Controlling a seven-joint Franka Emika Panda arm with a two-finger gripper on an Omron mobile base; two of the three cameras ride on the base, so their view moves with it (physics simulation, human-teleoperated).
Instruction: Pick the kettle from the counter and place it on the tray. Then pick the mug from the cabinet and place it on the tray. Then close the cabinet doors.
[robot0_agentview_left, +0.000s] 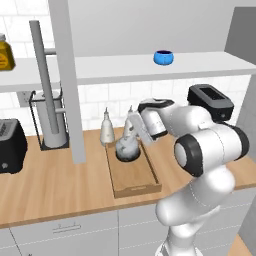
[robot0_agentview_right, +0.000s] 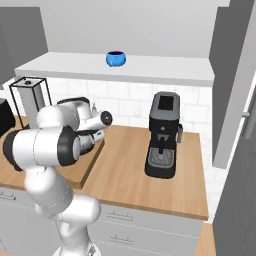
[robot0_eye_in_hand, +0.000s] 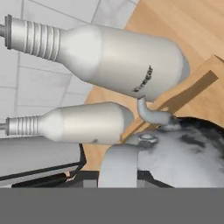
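So the kettle (robot0_agentview_left: 126, 148) sits on the tray (robot0_agentview_left: 135, 184), gripper (robot0_agentview_left: 131, 131) clamped on its handle. Mug (robot0_agentview_left: 163, 57) and cabinet doors (robot0_agentview_left: 66, 75) remain.

The nearer pale bottle (robot0_eye_in_hand: 127, 57) bears small dark lettering (it reads "Vinegar").

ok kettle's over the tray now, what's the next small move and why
Probably open the gripper and lift clear: the kettle looks set down in the far end of the tray, and the mug waits on the cabinet shelf.
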